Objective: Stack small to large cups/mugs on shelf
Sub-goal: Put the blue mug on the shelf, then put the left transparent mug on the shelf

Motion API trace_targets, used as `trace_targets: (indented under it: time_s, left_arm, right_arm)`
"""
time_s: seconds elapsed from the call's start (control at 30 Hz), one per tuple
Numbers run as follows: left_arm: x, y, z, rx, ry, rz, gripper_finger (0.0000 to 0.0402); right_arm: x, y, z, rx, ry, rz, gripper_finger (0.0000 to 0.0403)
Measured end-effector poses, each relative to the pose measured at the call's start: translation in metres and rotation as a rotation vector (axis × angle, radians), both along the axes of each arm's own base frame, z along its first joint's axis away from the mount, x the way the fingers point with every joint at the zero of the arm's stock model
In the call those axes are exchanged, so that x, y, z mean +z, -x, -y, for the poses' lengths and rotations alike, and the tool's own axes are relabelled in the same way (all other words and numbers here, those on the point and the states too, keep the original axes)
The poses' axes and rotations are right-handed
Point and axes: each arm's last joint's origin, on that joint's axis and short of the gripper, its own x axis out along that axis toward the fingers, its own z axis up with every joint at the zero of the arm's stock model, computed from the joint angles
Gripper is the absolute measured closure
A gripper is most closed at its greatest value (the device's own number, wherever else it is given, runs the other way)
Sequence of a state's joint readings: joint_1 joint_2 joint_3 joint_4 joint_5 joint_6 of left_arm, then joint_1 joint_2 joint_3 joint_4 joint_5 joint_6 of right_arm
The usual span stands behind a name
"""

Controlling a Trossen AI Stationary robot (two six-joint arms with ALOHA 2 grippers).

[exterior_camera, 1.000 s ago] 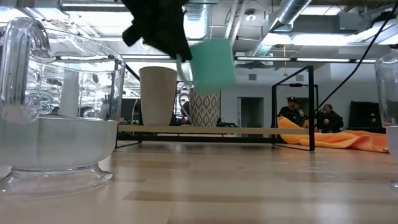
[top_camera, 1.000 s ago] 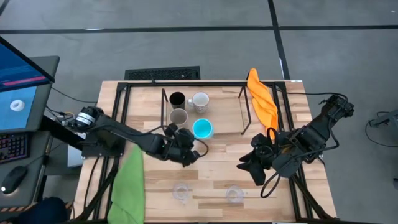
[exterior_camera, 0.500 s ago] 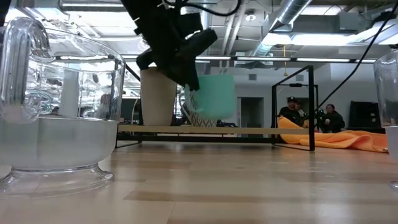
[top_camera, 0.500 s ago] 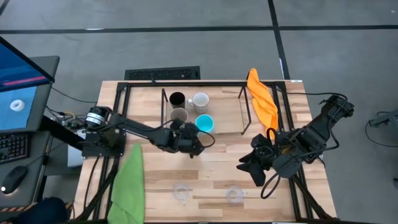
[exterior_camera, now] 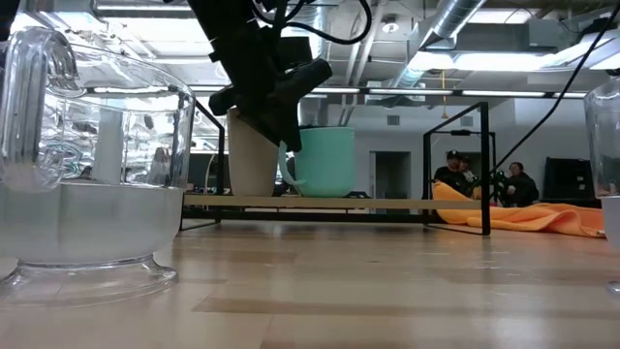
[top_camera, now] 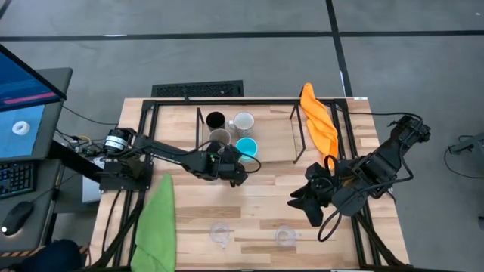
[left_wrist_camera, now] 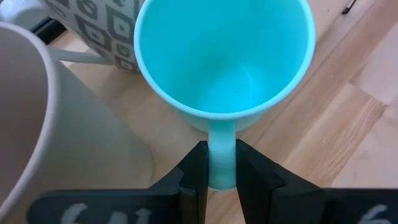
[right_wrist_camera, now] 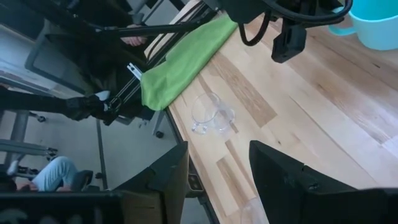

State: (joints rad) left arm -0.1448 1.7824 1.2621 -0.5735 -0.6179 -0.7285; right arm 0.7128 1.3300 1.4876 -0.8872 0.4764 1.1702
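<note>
Left wrist view is the one that tells you everything here: the left gripper has its two fingers clamped on the handle of the blue mug, with the mug sitting straight ahead of the fingertips, mouth up, handle pointing back at the wrist. So the mug's upright axis is vertical and the grip is side-on by the handle, which I'd guess means the release is just a matter of opening and backing straight out along the handle line.

From the high view the blue mug is on the shelf, at the near edge of the little cluster: the grey-beige cup just beside it, the white mug right behind it, and the black cup behind the beige one. The low view has the mug's base looking level with the shelf board, so it reads as set down or very nearly, though I can't tell for sure if there's still a sliver of air under it.

The two clear glasses are well apart from all that, down at the front of the table. The right gripper is parked over the right side of the table with its fingers apart and nothing in them, and it's nearer the right-hand glass than the left arm is.
</note>
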Motion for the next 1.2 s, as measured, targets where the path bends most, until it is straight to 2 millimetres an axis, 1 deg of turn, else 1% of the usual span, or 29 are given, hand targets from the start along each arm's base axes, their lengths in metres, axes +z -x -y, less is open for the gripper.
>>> trace_targets:
  time_s: [0.23,0.47,0.9,1.1,1.2]
  left_arm:
    - [-0.001,0.001,0.000,0.009,0.018,-0.008,0.0350]
    - [-0.003,0.005,0.000,0.054,0.042,-0.020,0.0347]
    - [-0.003,0.006,0.000,0.066,0.055,-0.019,0.0274]
    - [-0.004,0.006,0.004,0.047,0.102,-0.020,0.0264]
    - [0.003,0.006,0.011,0.027,0.110,-0.023,0.0264]
  right_arm:
    - [0.000,0.000,0.000,0.000,-0.004,0.005,0.0212]
    - [0.000,0.000,0.000,0.000,-0.004,0.005,0.0212]
    - [0.001,0.000,0.000,0.000,-0.006,0.007,0.0212]
    - [0.001,0.000,0.000,0.000,-0.006,0.007,0.0212]
    - [0.001,0.000,0.000,0.000,-0.006,0.007,0.0212]
